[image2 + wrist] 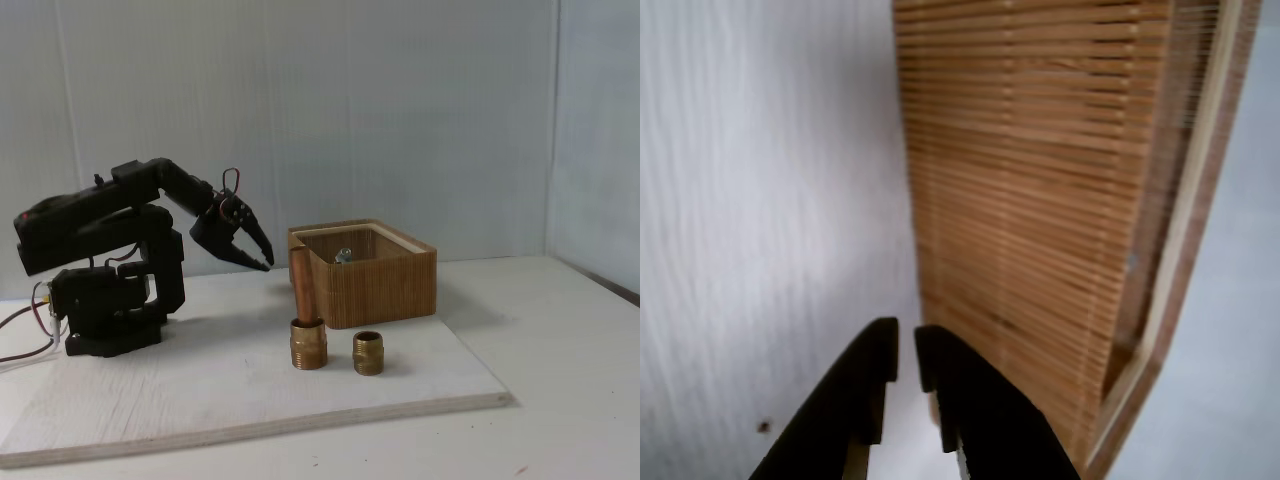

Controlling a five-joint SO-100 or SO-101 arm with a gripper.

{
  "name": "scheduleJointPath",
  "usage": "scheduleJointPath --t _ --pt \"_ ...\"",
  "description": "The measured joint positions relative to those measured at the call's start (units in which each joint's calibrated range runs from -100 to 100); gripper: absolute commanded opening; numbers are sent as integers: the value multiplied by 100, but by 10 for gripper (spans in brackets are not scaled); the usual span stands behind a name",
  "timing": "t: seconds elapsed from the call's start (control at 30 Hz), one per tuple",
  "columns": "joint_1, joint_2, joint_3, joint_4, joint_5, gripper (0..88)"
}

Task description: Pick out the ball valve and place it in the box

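Gripper (262, 262) held shut and empty beside the box (385, 290).
The copper-pipe fitting (306, 325) and brass nipple (368, 353) are seen standing before the box on the white board (180, 395).

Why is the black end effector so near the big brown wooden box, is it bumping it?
Apart. In the fixed view, white wall shows between the black end effector and the ribbed brown wooden box.

1. Wrist view rides behind the gripper (905, 350), close against the box (1040, 200), looking past its ribbed side.
2. Fixed view stands back at table height, side-on; both share the box (385, 285) and gripper (262, 262).
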Motion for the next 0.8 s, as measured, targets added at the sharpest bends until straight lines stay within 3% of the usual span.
scheduleJointPath --t 0.33,0.8 --pt "719 -68 0 576 0 8" --pt "800 -76 481 731 0 8"
